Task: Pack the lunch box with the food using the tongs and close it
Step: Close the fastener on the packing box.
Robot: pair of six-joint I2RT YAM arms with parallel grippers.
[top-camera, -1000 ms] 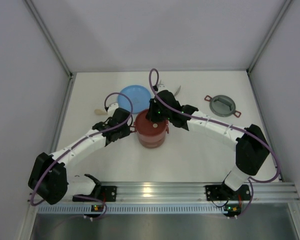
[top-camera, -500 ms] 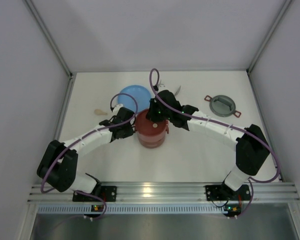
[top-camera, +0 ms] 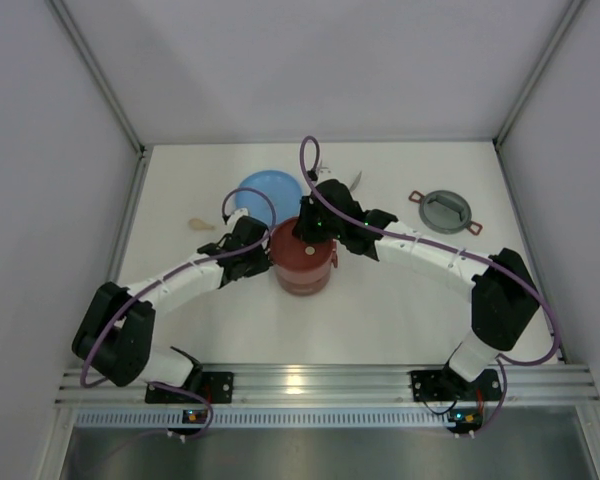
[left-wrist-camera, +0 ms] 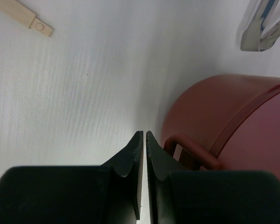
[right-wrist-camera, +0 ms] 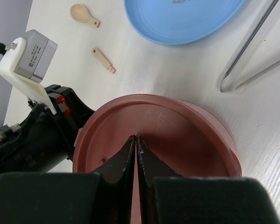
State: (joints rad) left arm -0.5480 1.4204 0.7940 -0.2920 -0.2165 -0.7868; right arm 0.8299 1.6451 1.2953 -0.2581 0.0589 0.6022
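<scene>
Place: a robotics lab test cell.
Enclosure: plain pale panels (top-camera: 320,70) wall in three sides of the work area, joined by metal corner posts (top-camera: 95,75).
Tabletop (top-camera: 380,310): a flat white surface under even light.
Mounting: a slotted aluminium rail (top-camera: 320,378) along the near edge carries the bolted bases of the left arm (top-camera: 170,285) and the right arm (top-camera: 430,250).
Wiring: purple cables (top-camera: 306,160) loop along both arms.
Sensing: a boxed camera module (right-wrist-camera: 30,51) sits on a white bracket at the left wrist.
Props: a dusty-red lunch box (top-camera: 302,265) and a light-blue plate (top-camera: 265,190) lie on the tabletop.
</scene>
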